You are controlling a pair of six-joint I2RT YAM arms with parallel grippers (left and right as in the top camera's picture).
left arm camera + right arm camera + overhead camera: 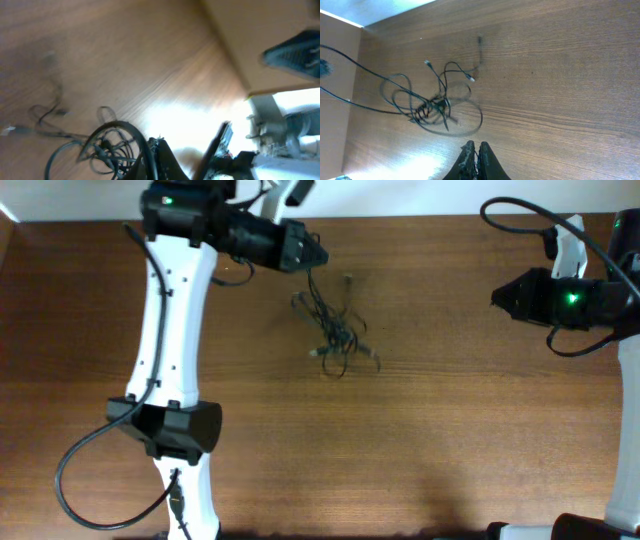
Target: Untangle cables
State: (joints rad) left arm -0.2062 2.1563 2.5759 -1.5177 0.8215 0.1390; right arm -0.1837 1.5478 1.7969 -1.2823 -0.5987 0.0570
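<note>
The cables point(335, 335) are a small clump of thin black cords with loose loops and silvery plug ends, hanging from my left gripper above the wooden table point(450, 430) at upper centre. My left gripper point(320, 256) is just above-left of the clump, and several strands run up to its tip. In the left wrist view its fingers point(160, 142) look shut, with a thick blurred cable loop point(107, 150) running into them. My right gripper point(494, 298) is shut and empty, far to the right. The right wrist view shows its shut fingers point(475, 146) short of the clump point(432, 105).
A loose plug end point(347, 279) hangs apart from the clump, toward the back. Thick black arm cables loop at the front left point(75, 480) and the back right point(520, 215). The table's far edge point(420, 218) is just behind my left gripper.
</note>
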